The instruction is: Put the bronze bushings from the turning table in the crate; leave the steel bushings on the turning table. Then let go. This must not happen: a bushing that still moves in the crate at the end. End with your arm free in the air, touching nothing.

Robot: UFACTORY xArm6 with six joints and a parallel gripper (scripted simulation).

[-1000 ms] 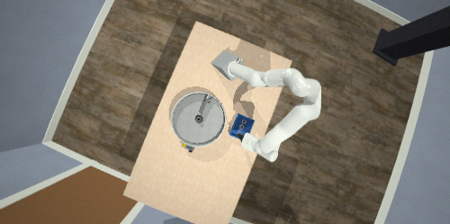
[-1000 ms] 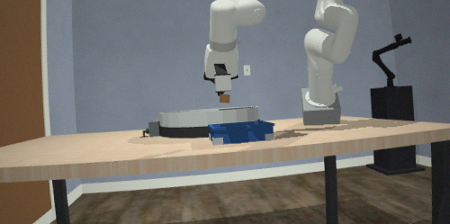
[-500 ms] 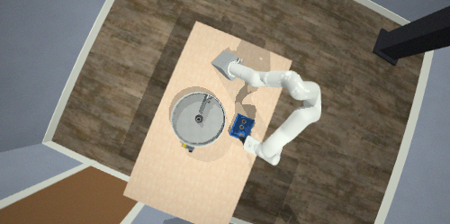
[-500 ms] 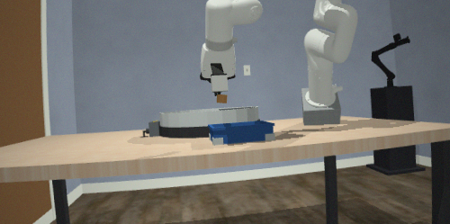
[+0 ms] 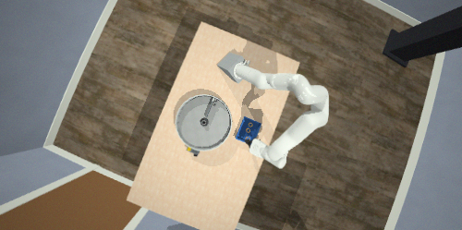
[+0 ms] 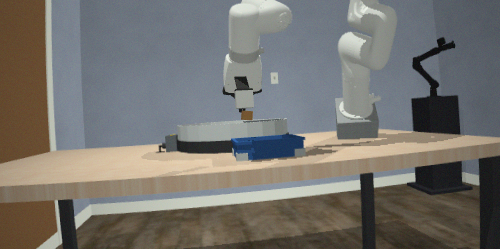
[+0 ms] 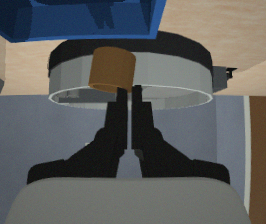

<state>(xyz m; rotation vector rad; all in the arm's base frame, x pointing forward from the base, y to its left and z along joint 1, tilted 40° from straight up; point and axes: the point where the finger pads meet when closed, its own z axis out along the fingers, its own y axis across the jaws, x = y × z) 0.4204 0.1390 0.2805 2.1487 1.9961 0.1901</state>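
Note:
My gripper (image 7: 129, 99) is shut on the rim of a bronze bushing (image 7: 112, 70) and holds it in the air. In the side view the gripper (image 6: 245, 103) and the bushing (image 6: 246, 115) hang above the blue crate (image 6: 268, 146), near the rim of the grey turning table (image 6: 230, 132). From above, the turning table (image 5: 203, 123) lies left of the crate (image 5: 248, 129), and my gripper shows at the arm's end, at the crate's lower edge. A small grey part (image 5: 212, 104) lies on the table's far side; I cannot tell what it is.
The arm's grey base (image 5: 229, 64) stands on the wooden table behind the turning table. A small motor block (image 6: 170, 143) sticks out at the turning table's left side. A black stand with a camera arm (image 6: 434, 117) stands on the floor to the right.

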